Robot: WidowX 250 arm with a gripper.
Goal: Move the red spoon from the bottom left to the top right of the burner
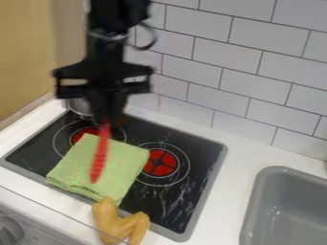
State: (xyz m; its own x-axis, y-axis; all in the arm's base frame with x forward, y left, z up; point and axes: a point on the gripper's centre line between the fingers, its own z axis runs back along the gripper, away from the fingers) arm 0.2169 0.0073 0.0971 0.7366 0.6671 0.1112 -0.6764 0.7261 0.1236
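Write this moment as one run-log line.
tool: holding red spoon | spoon: hanging over folded green cloth | cloth: partly covering stovetop | placement: not yet done

This is a kitchen: a black cooktop with red burners is set into a white counter, with a grey sink to the right. White tiles line the far wall, and a knob sits at near left.
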